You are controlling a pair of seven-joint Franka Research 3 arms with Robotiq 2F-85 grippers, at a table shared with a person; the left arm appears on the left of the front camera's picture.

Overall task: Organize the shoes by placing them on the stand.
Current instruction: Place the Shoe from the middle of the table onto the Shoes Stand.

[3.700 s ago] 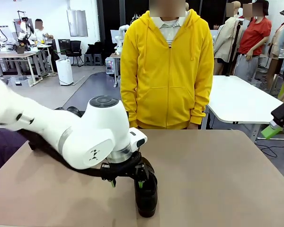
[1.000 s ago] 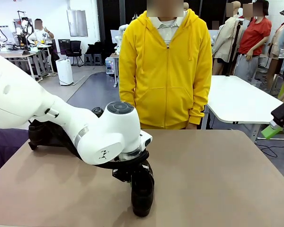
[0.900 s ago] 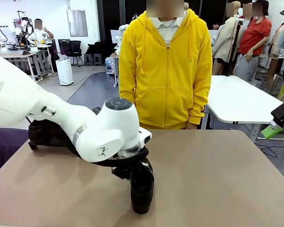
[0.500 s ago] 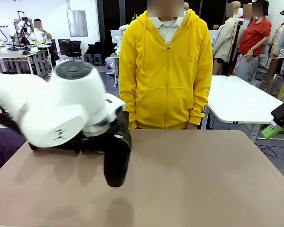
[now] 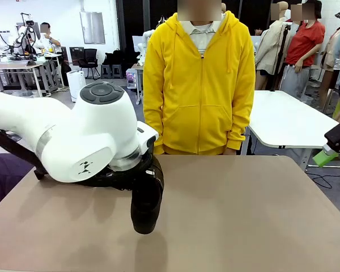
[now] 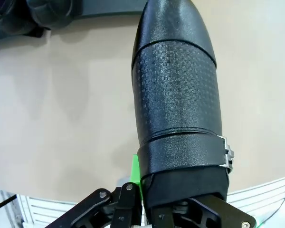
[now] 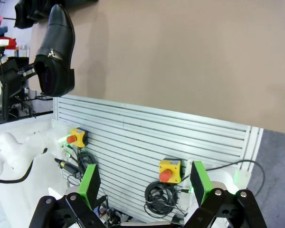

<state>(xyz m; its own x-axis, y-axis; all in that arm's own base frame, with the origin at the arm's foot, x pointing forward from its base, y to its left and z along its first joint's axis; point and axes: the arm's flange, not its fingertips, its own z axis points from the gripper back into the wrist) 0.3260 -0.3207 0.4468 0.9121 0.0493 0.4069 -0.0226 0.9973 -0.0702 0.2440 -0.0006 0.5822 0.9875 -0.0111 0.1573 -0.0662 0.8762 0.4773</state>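
Held item: I see one black, slightly glossy leather slip-on loafer [image 5: 146,204] clamped at its heel end in the left gripper [image 6: 180,209], above the table with a shadow under it.
Long axis: in the front view the shoe hangs toe down and tilted toward the camera; in the left wrist view it runs straight away from the fingers, rounded toe [image 6: 173,19] farthest.
Shoe detail: textured upper, smooth toe cap, small metal buckle [image 6: 226,156] on a strap near the opening.
Left jaws: closed on the loafer's heel rim; a green pad [image 6: 136,173] shows beside the collar.
Right gripper [image 7: 145,183]: jaws wide apart, nothing between the green pads; I see it off the table's edge, over a slatted white panel [image 7: 147,142] with yellow button boxes.
Other shoes: dark rounded shapes at the far left table corner [image 6: 47,12]; count not clear.
Surface: flat tan tabletop [image 5: 243,209].
Room: a person in a yellow zip hoodie [image 5: 199,79] stands at the far edge; a white table [image 5: 289,122] is behind to the right.
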